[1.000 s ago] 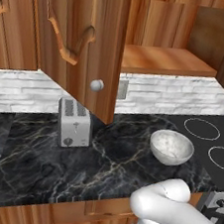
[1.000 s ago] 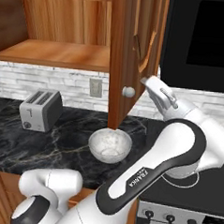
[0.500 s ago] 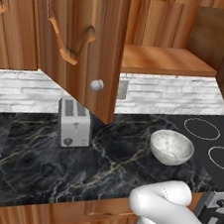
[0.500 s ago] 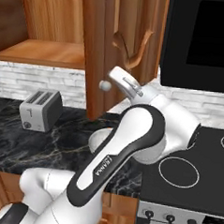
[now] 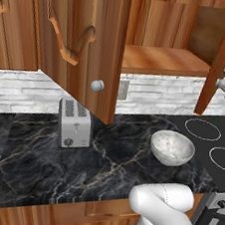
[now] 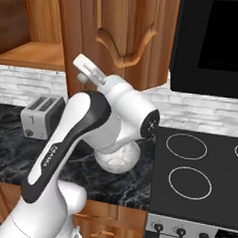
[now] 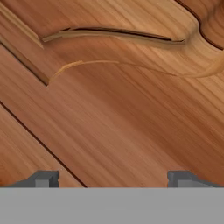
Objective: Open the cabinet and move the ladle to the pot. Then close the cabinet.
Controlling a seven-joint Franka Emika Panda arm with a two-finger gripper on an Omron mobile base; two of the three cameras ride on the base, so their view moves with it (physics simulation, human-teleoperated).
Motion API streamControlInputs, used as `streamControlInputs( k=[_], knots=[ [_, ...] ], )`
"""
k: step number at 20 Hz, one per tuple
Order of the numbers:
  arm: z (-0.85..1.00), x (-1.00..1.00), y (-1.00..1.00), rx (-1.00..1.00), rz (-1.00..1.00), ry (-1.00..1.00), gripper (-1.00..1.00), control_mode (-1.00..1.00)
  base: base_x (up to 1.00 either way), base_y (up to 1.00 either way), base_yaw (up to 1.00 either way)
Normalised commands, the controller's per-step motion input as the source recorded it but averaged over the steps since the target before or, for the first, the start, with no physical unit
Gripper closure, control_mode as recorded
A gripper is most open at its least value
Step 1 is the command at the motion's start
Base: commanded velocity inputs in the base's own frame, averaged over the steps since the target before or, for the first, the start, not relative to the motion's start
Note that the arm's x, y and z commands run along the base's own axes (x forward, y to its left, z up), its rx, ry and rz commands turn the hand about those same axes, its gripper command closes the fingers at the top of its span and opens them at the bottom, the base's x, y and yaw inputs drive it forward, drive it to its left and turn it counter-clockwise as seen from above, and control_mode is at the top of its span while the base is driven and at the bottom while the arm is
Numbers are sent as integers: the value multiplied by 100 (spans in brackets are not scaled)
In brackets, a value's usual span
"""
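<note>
1. The white speckled bowl (image 5: 172, 146) stands on the near right of the dark marble counter (image 5: 47, 166), beside the stove (image 6: 197, 170).
2. The toaster (image 5: 75, 123) stands further back, to the left.
3. The cabinet (image 5: 88, 46) hangs above, both doors swung open; its lower shelf (image 5: 161, 60) is bare.
4. The gripper (image 7: 112, 179) faces the right door's wood, jaws spread wide, holding nothing.

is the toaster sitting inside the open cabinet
No, the toaster stands on the black marble counter, below the open cabinet.
</note>
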Motion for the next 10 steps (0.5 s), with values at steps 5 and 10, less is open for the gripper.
streamControlInputs(
  k=[5,10],
  knots=[
    [0,76,60,0,-13,11,-100,-100,0,0,0],
    [0,98,35,0,-11,12,-100,-100,0,0,0]
  ],
)
